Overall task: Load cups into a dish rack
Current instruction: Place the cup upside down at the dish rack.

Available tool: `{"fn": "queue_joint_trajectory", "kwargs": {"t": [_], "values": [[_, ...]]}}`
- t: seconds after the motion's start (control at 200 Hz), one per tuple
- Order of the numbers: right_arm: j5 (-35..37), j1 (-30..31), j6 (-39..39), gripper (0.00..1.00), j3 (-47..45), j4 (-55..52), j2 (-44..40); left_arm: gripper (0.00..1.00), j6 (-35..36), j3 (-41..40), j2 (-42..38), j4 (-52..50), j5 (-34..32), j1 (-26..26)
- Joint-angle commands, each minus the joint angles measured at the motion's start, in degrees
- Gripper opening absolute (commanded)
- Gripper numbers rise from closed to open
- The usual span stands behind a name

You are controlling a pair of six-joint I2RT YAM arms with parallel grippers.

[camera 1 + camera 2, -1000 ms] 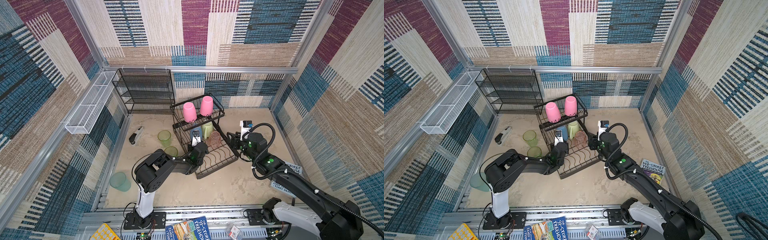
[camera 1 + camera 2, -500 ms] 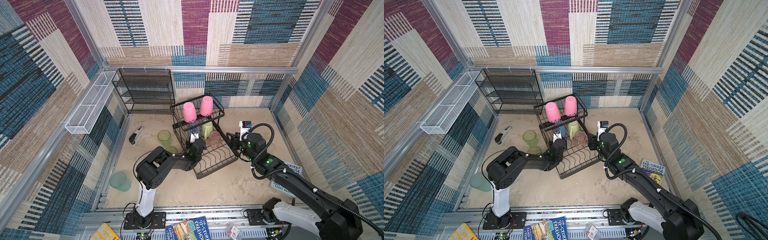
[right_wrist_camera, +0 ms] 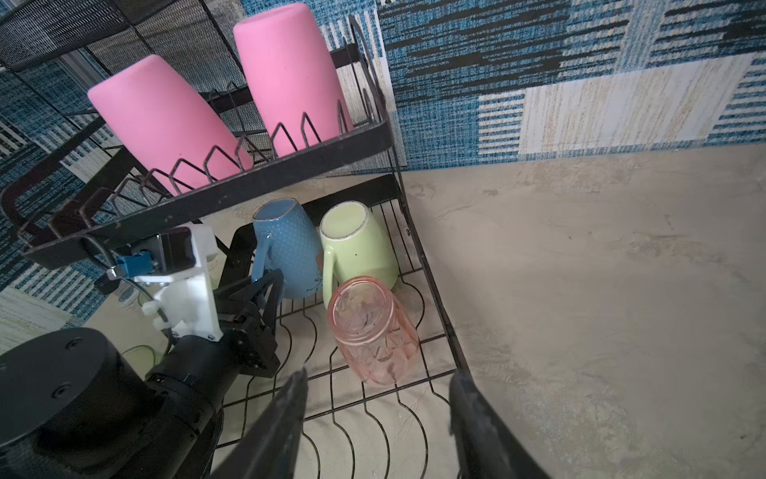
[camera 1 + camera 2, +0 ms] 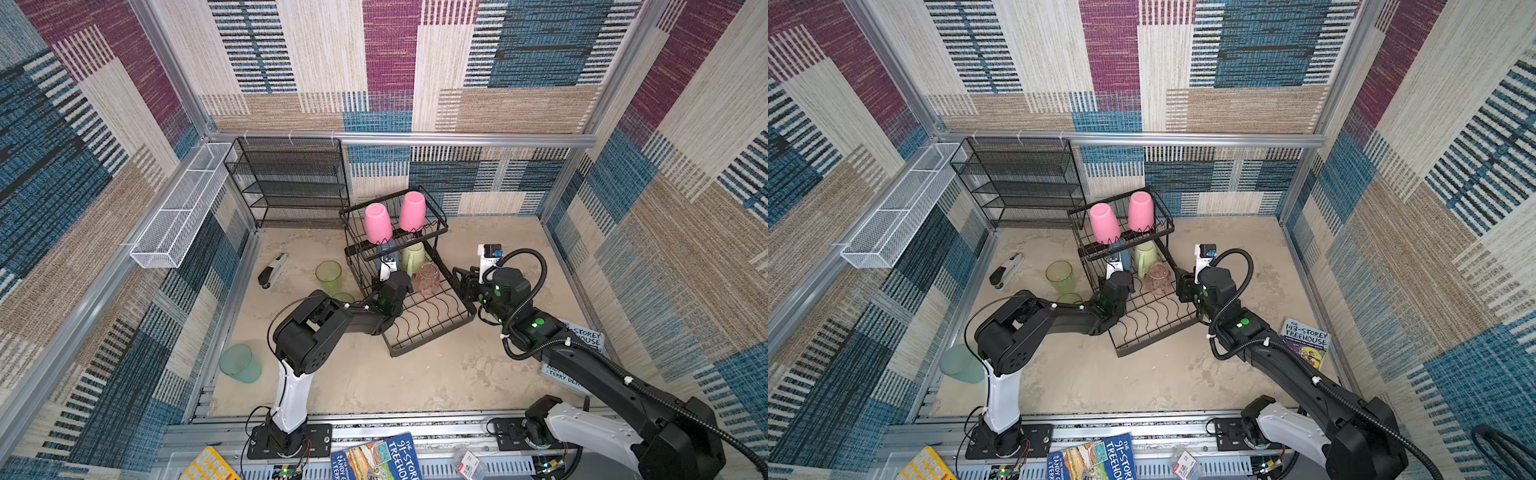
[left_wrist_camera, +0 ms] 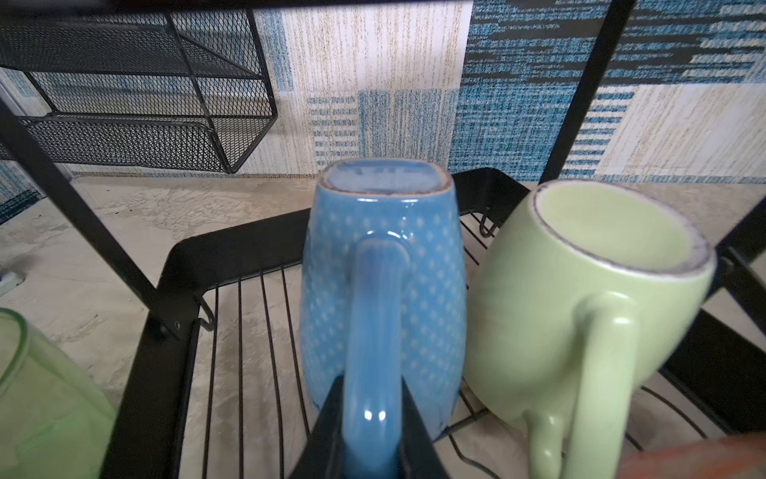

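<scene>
A teal tumbler (image 4: 240,363) sits far left; 2 green tumblers (image 4: 328,276) are just left of the rack (image 4: 432,336). The left gripper (image 5: 370,431) is clamped on the handle of the blue mug (image 5: 431,290), inverted in the lower tray (image 5: 232,246) beside the green mug (image 5: 539,323). 2 pink tumblers (image 4: 377,222) sit inverted in the upper basket (image 3: 248,176). A clear-pink tumbler (image 3: 373,331) stands inverted in the tray. The right gripper (image 3: 379,375), jaws apart and empty, hangs near it.
</scene>
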Motion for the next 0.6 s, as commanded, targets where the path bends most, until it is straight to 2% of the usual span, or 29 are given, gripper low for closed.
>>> {"fn": "queue_joint_trajectory", "kwargs": {"t": [0.0, 0.596], "values": [[0.3, 0.0, -0.5, 0.57, -0.4, 2.7, -0.4, 0.14, -1.6, 0.8, 0.1, 1.4, 0.2, 0.2], [0.1, 0.0, -0.6, 0.58, -0.5, 2.9, -0.6, 0.24, -0.6, -0.2, -0.7, 2.0, 1.4, 0.0]]}}
